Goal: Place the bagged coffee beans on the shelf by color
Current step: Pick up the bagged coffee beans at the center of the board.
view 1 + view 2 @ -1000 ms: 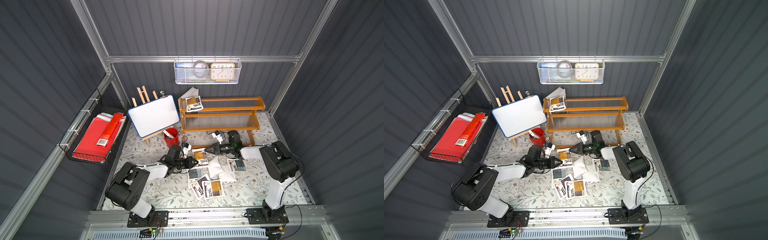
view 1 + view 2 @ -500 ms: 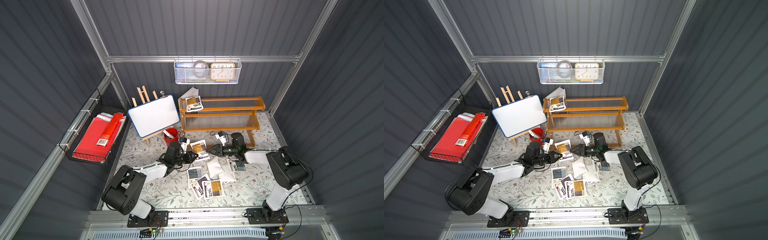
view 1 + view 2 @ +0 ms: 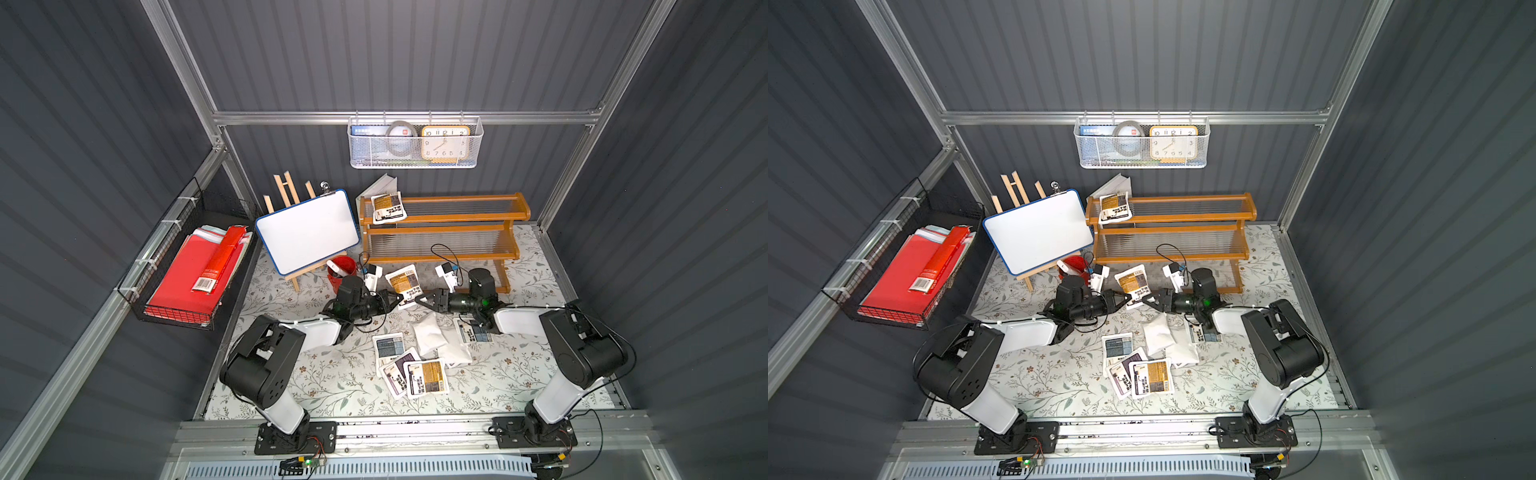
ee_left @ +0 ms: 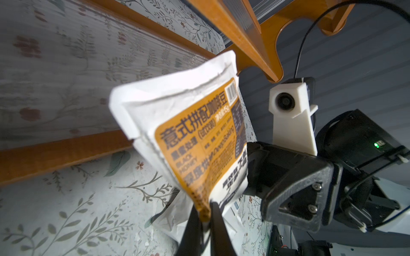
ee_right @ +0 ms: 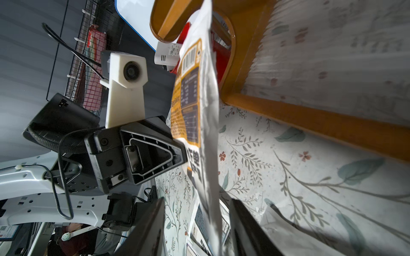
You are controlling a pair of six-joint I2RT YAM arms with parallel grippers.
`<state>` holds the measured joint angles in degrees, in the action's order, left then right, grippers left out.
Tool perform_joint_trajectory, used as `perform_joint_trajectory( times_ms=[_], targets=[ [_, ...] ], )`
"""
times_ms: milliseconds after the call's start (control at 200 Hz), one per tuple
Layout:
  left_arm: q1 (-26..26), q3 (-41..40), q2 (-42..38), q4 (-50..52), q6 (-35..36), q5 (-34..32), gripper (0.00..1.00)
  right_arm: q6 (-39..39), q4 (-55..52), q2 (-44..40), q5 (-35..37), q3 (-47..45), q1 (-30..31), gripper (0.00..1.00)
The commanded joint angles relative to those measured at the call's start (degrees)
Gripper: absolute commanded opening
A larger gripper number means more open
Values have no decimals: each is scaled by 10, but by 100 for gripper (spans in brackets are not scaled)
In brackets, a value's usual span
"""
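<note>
The left tool (image 3: 395,297) is closed tight on a lower corner of an amber-label pouch (image 3: 404,284); in the left wrist view its two dark fingers (image 4: 218,223) pinch that corner together. The pouch is held off the surface (image 3: 332,386), label up, in front of the shelf's (image 3: 444,216) lowest tier and toward the end nearer the whiteboard (image 3: 307,232).

The right tool (image 3: 419,300) faces the left tool from the other side of the pouch. In the right wrist view its jaws stand apart, with the pouch's edge (image 5: 208,177) between them and a gap on each side, so it grips nothing.

An amber shelf pouch (image 3: 388,208) lies on the top tier at the whiteboard end. The other tiers look bare.

Nearer the robot's bases, loose pouches lie clustered on the surface: a blue-grey one (image 3: 388,347), a purple one (image 3: 399,370), an amber one (image 3: 428,376), two plain white ones (image 3: 428,332) and another blue-grey one (image 3: 473,332) partly under the right arm.
</note>
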<state>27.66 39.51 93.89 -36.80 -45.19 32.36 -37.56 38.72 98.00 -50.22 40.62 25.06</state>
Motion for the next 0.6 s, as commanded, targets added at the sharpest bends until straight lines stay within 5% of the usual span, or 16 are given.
perform_joint_trajectory(
  times_ms=[0, 270, 475, 595],
  targets=[
    [-5, 12, 11, -25, -14, 19, 0, -29, 58, 1, -1, -10, -3, 48],
    [-4, 19, 23, -44, -27, 39, 0, -76, 135, 20, -14, -15, -2, 26],
    [-4, 17, 27, -71, -37, 56, 0, -84, 146, 29, -11, -15, -2, 24],
    [-4, 18, 28, -71, -37, 63, 0, -98, 166, 41, -12, -10, 0, 6]
  ],
)
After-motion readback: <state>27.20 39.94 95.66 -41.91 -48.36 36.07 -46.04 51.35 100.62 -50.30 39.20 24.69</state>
